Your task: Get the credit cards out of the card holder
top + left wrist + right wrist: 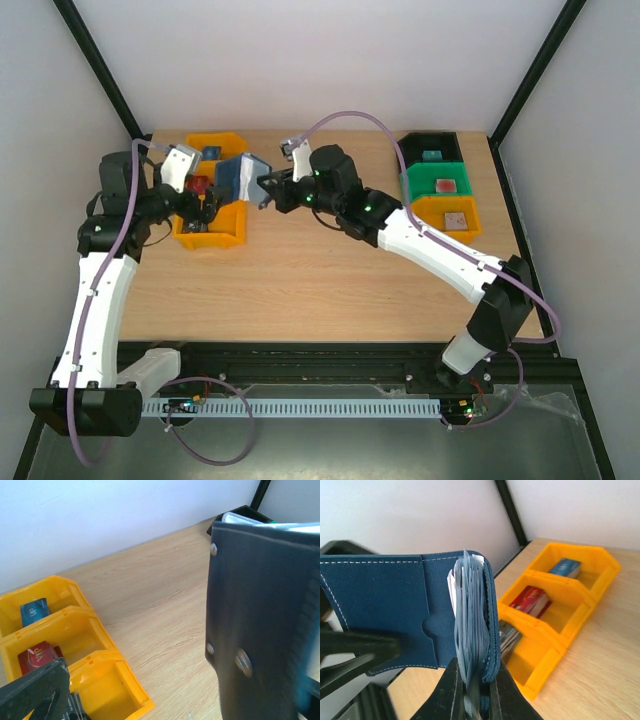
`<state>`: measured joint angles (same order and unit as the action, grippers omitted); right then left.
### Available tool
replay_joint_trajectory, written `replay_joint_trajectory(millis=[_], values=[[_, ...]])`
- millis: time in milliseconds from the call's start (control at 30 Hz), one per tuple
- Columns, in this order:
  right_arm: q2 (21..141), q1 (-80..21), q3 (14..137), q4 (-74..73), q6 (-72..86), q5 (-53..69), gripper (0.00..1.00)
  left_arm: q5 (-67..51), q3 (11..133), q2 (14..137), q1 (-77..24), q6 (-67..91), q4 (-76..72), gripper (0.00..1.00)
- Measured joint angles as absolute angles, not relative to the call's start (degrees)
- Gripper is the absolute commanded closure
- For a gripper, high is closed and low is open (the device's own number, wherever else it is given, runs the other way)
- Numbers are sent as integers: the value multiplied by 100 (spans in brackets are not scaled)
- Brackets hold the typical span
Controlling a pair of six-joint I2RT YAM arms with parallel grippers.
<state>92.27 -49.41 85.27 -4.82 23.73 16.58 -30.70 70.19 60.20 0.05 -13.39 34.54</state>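
Note:
The card holder (390, 600), a navy folding wallet, hangs open in the air above the table's back left. My right gripper (477, 692) is shut on its lower edge, pinching one cover and the packed pale blue-grey leaves. The credit cards (470, 610) sit in that pack; I cannot tell cards from panels. In the top view the card holder (240, 175) is between my right gripper (268, 190) and my left gripper (207, 203). My left gripper (168, 680) is open. The card holder's dark outer face (265, 610) fills the right of the left wrist view and hides one finger.
A row of yellow bins (228, 232) lies under the left gripper, with a blue item (34, 611) and a red item (37, 656) inside. A black bin (430, 148), a green bin (440, 185) and a yellow bin (455, 217) stand at the back right.

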Motion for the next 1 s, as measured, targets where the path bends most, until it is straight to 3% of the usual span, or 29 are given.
replay_joint_trajectory(millis=[167, 233, 300, 400, 467, 667, 733, 867, 1000], values=[[9137, -4989, 8545, -631, 1959, 2480, 98, -3308, 6938, 6027, 5, -1328, 3424, 6], [9129, -4989, 8562, -705, 1811, 2768, 98, -3498, 6912, 6029, 8, -1326, 3422, 13], [9126, -4984, 8567, -744, 1667, 3000, 98, -3795, 6871, 6025, 8, -1321, 3446, 31], [9124, -4925, 8567, -797, 1463, 3249, 98, -4193, 6820, 6023, 5, -1352, 3538, 78], [9111, -4906, 8567, -799, 1334, 3319, 95, -4486, 6796, 6010, 3, -1363, 3618, 96], [8914, -4836, 8453, -819, 1048, 3645, 54, -5022, 6775, 5927, 21, -1417, 3715, 98], [8705, -4777, 8224, -696, 923, 3865, 45, -5092, 6783, 5929, 36, -1433, 3787, 98], [8335, -4536, 7758, -478, 753, 4287, 34, -5266, 6893, 5927, 47, -1514, 3951, 98], [8243, -4353, 7605, -445, 523, 4506, 33, -5402, 7072, 5927, 47, -1643, 4123, 98]])
